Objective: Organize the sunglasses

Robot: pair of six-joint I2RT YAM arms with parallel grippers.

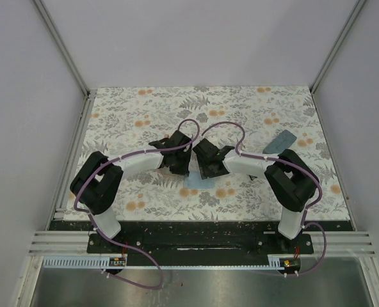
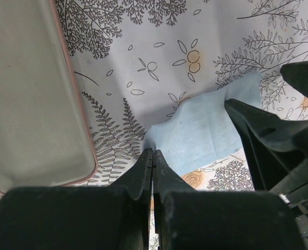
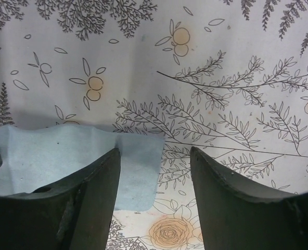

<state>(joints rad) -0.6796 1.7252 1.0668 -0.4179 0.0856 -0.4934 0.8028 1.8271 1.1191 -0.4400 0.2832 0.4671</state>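
No sunglasses show in any view. My left gripper (image 2: 153,154) is shut on the left corner of a light blue cloth (image 2: 206,130), pinching it. My right gripper (image 3: 154,156) is open just above the table, and the cloth's (image 3: 55,156) corner lies below the gap beside its left finger (image 3: 91,198). From above, the left gripper (image 1: 177,157) and the right gripper (image 1: 206,164) meet at mid-table over the cloth (image 1: 190,190). Both dark fingers of the right gripper (image 2: 268,140) show in the left wrist view.
A pale open case with a pink rim (image 2: 34,94) lies left of the left gripper. A blue-grey oblong case (image 1: 281,141) lies at the back right. The floral tablecloth (image 1: 145,115) covers the table, bounded by rails (image 1: 74,153) and white walls.
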